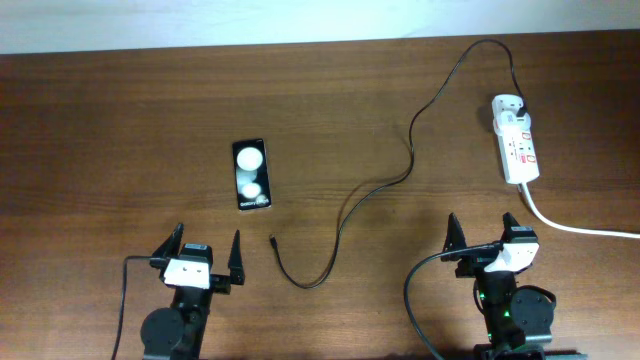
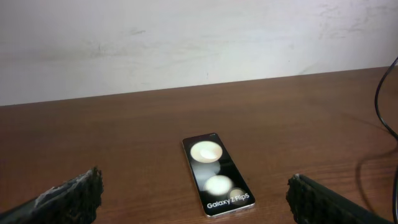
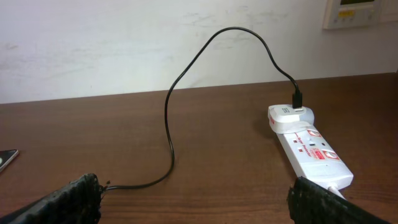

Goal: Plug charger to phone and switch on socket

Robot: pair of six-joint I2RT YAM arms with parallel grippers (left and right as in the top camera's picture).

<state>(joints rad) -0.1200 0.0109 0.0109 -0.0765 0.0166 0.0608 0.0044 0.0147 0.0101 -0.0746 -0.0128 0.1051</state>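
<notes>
Overhead: both arms wait at the near edge, nothing grasped.

The left gripper (image 1: 207, 246) and right gripper (image 1: 481, 228) have their fingers spread wide and empty. The phone (image 1: 251, 174) lies flat ahead of the left arm. The charger (image 3: 166, 118) runs from the socket (image 1: 517, 140) at far right, where its plug looks seated, to its tip (image 1: 273, 239) near the phone. That tip is tiny and lies flat, so a pinch could slip or lift it askew. The loose phone may slide when pushed, and the socket may shift under a switch press. The table (image 1: 120, 130) is smooth dark wood, and a plain white wall (image 2: 186, 43) stands behind it.
</notes>
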